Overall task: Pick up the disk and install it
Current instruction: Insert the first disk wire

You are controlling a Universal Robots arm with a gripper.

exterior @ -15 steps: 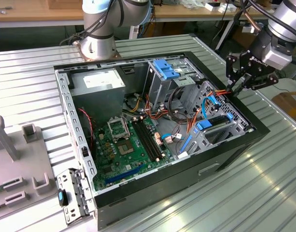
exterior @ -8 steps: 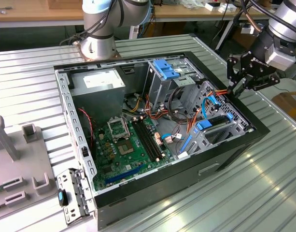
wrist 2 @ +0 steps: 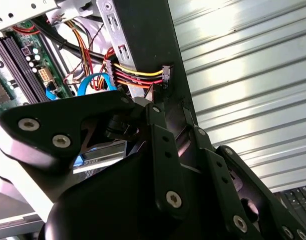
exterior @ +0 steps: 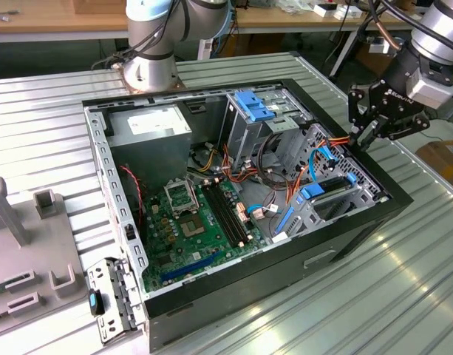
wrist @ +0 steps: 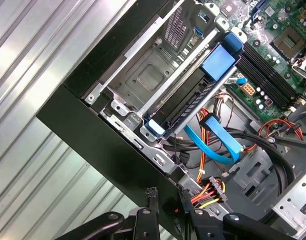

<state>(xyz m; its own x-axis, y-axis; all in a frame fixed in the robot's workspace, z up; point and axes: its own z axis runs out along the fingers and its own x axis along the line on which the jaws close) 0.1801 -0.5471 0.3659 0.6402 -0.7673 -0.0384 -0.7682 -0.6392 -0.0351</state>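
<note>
The gripper hangs at the case rim on the exterior view's right, just above a bundle of red, orange and yellow power wires. Whether its fingers are open or closed cannot be told, but I see the connector of these wires held in it. The disk sits inside the computer case, edge-on in a metal bay near that corner, with its blue carrier visible. A blue flat cable curves beside it, and the green motherboard lies further inside.

Ribbed metal tabletop under bright glare, wooden workbench behind, cluttered with cables.
</note>
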